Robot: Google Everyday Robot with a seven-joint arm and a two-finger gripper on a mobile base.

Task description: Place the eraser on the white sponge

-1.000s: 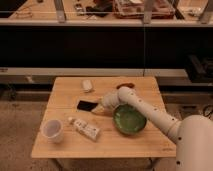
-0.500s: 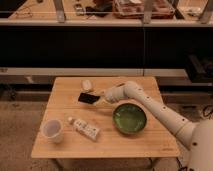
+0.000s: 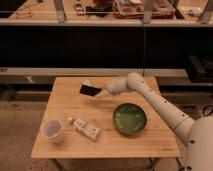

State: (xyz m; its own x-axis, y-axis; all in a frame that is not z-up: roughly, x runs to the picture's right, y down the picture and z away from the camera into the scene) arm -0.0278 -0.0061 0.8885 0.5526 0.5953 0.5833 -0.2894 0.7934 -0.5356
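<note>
My gripper (image 3: 101,92) is over the back middle of the wooden table (image 3: 105,145), reaching in from the right. It is shut on the eraser (image 3: 89,90), a flat black slab that sticks out to the left and is held a little above the table. The white sponge (image 3: 86,83) shows only as a small whitish corner just behind the eraser, mostly hidden by it.
A green bowl (image 3: 129,118) sits at the right middle of the table. A translucent white cup (image 3: 52,130) stands at the front left. A white printed tube (image 3: 84,128) lies between the cup and the bowl. Dark shelving runs behind the table.
The gripper has lifted the eraser off the table and carried it a little back, so that it now sits in front of the sponge and covers most of it.
</note>
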